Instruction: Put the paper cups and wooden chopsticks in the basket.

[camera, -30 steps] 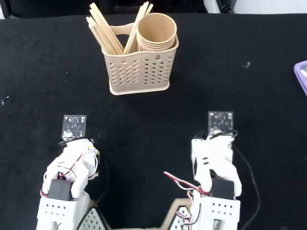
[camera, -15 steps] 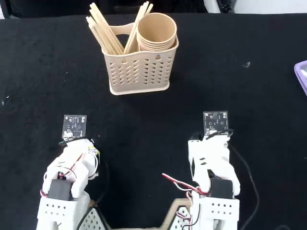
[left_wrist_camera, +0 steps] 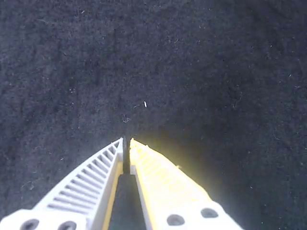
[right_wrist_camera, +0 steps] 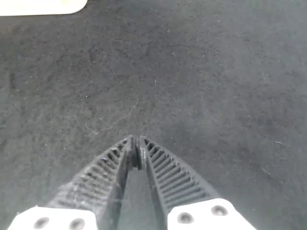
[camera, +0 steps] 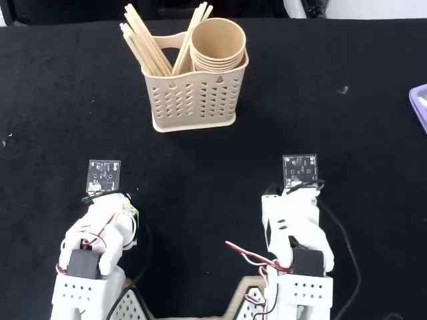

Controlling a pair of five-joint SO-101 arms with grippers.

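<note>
The basket point(camera: 193, 101), a pale plastic caddy with rounded corners, rows of slotted holes in its wall and a looped handle across the middle, stands upright at the far middle of the tabletop point(camera: 347, 173), which is covered in a matt black, slightly linty cloth. The paper cups point(camera: 217, 41), smooth tan cones nested into one stack, sit in the basket's right compartment with several rolled rims showing; how many there are is hard to count. The wooden chopsticks point(camera: 141, 47), plain light sticks, stand in the left compartment and fan out over the rim, with a few leaning against the cups; their lower ends are hidden behind the wall. Both white arms sit folded at the near edge, well apart from the basket. The left claw point(left_wrist_camera: 126, 142), one finger white and one yellow and both ribbed, is pressed together over bare cloth. The right claw point(right_wrist_camera: 135, 140), dark and ribbed, is likewise pressed together with nothing between its fingers. A purple object point(camera: 420, 105) is cut off at the right edge, and a pale shape point(right_wrist_camera: 38, 5) is too cropped to identify.
</note>
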